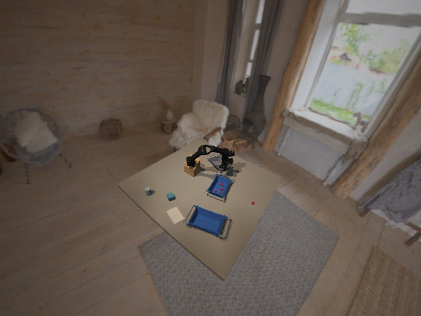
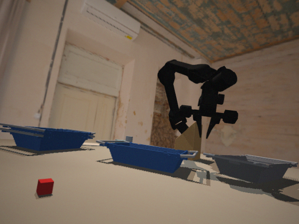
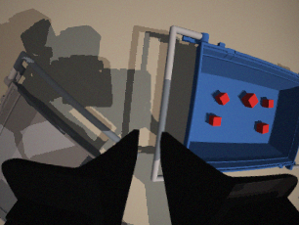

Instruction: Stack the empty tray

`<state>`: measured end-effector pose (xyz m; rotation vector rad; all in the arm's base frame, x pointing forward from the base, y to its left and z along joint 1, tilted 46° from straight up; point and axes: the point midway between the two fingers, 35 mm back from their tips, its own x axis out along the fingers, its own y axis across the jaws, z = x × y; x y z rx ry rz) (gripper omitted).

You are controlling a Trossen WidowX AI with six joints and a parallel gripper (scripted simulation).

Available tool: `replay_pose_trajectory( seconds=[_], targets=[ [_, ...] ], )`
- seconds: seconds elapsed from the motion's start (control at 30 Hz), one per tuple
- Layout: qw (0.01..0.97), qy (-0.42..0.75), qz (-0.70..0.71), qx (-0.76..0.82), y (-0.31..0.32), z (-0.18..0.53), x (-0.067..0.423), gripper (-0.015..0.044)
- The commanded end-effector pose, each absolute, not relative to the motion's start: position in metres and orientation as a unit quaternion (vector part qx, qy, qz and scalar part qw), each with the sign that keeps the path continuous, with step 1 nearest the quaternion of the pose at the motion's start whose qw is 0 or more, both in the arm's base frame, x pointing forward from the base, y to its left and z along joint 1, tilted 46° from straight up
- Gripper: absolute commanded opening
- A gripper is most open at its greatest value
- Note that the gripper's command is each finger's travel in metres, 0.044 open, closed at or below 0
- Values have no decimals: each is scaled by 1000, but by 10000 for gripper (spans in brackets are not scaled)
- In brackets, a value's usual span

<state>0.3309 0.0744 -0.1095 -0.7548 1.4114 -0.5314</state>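
Observation:
The loaded blue tray [image 1: 211, 187] [image 2: 145, 157] [image 3: 195, 125] holds several small red blocks [image 1: 221, 187] [image 3: 223, 97]. Its near wire bar [image 2: 190, 153] [image 3: 168, 87] is swung out over the end towards the arm, and the far bar [image 2: 107, 141] is swung out over the other end. The empty blue tray [image 1: 206, 220] [image 2: 48, 140] lies apart from it, nearer the table's front. My gripper [image 2: 204, 136] [image 3: 149, 136] hangs above the near bar, pointing down, its fingers drawn close together with only a narrow gap and nothing between them.
A grey tray [image 1: 214, 159] [image 2: 252, 167] [image 3: 59, 107] lies beside the arm's wooden base [image 1: 192, 168] [image 2: 189, 143]. A loose red cube [image 1: 253, 202] [image 2: 45, 186], a teal cube [image 1: 171, 195], a grey cylinder [image 1: 147, 191] and a cream card [image 1: 175, 215] lie on the table.

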Motion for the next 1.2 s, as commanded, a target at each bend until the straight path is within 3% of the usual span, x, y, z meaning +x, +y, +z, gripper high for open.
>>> replay_pose_trajectory(
  seconds=[0.0, 0.73, 1.17],
  targets=[
    [605, 700, -256, -280, 45, -109, 353, 80],
    [604, 700, -256, -281, 2, -151, 347, 80],
    [604, 700, -256, -281, 10, -119, 351, 80]
  ],
)
